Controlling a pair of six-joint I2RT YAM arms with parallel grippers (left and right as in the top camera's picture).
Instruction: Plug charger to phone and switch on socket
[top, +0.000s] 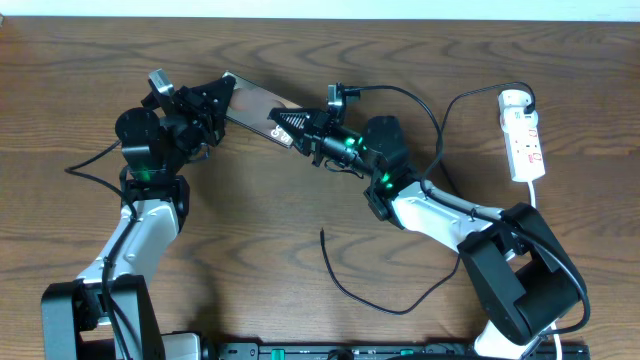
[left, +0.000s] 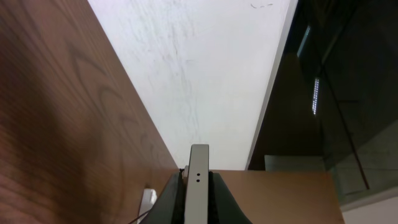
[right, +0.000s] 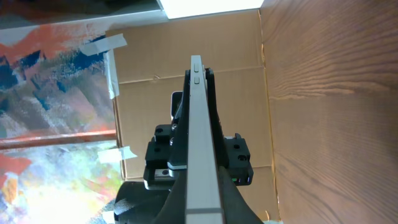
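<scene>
Two grips: left claw and right claw each pinch opposite ends of the glossy brown phone.

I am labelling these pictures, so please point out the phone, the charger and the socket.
phone (top: 250, 102): overhead view, on the middle of its dark face.
charger (top: 323, 240): overhead view, on the black cable near its free tip.
socket (top: 524, 138): overhead view, on the white body's middle.

Phone between left pincer and right pincer, socket well right, charger nearer.
</scene>
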